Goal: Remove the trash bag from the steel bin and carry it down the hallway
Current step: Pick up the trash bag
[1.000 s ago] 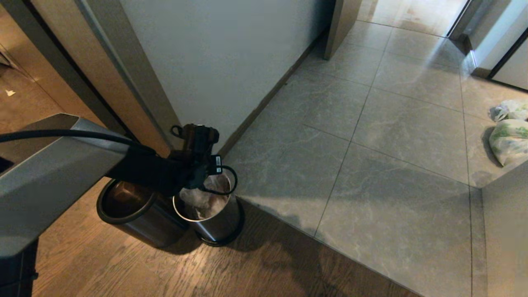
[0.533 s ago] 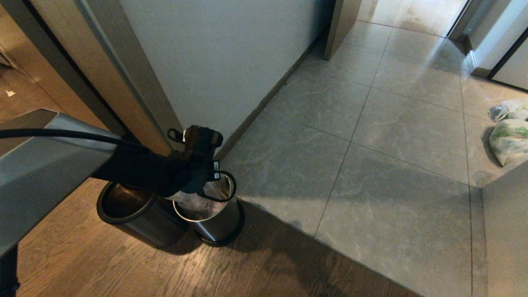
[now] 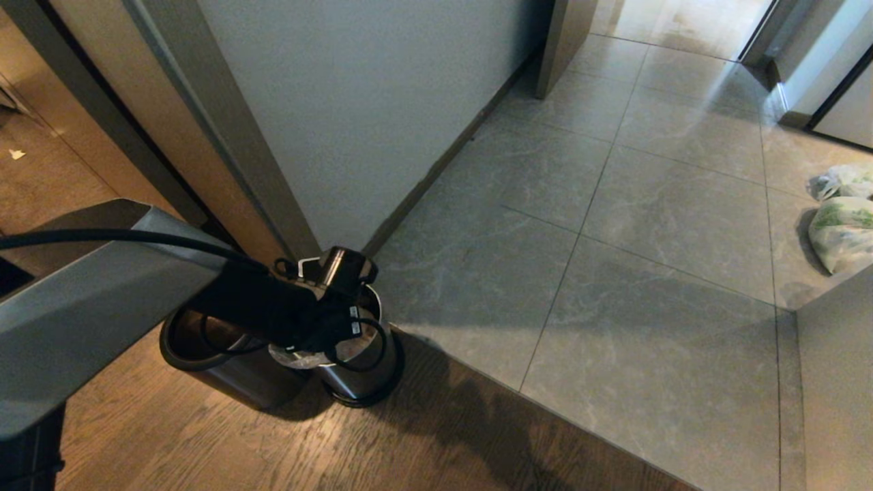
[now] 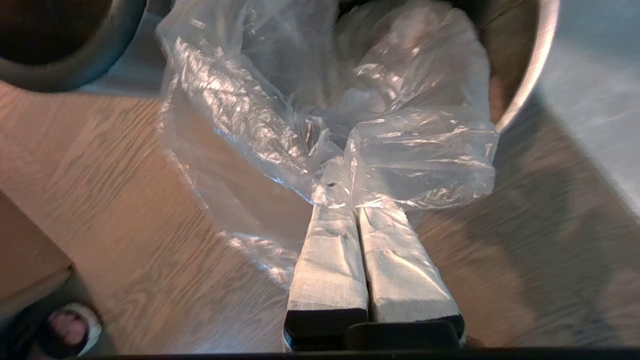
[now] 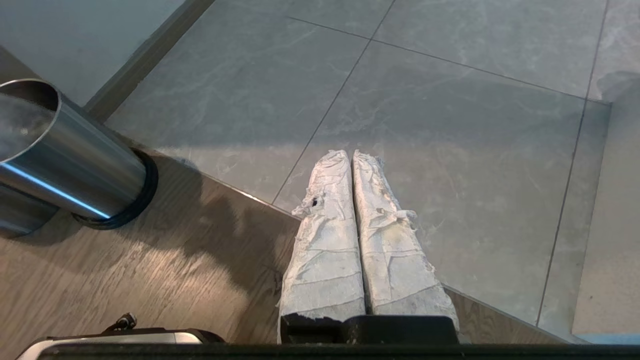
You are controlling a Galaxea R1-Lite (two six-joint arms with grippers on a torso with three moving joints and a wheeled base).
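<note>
1. Left wrist view shows, nearest the camera, the left end effector [image 4: 345,202] with its two tape-wrapped fingers [image 4: 327,260] pressed together, pinching a gathered fold of the trash bag [image 4: 400,145]
2. Just past the fingertips, the clear crinkled plastic fans out; part of it spills over the wood-plank floor [image 4: 100,200] and the rest trails back into the mouth of the steel bin [image 4: 525,95], so the bag looks only partly out
3. Head view places the left arm low over the steel bin, which stands on the wood floor beside a second, darker bin [image 3: 204,354], close to the edge of the grey tiles
4. Doing this step well, in my judgement, means lifting straight up until the bag's bottom clears the rim; a sideways pull could tip the light bin or tear the thin plastic
5. Right wrist view shows the right end effector [image 5: 352,157] closed on nothing, parked above the seam between wood and tile
6. Farther off, the hallway [image 3: 648,170] runs away across marbled tiles, with white and green printed bags [image 3: 842,232] lying on the floor at its right side to steer around
</note>
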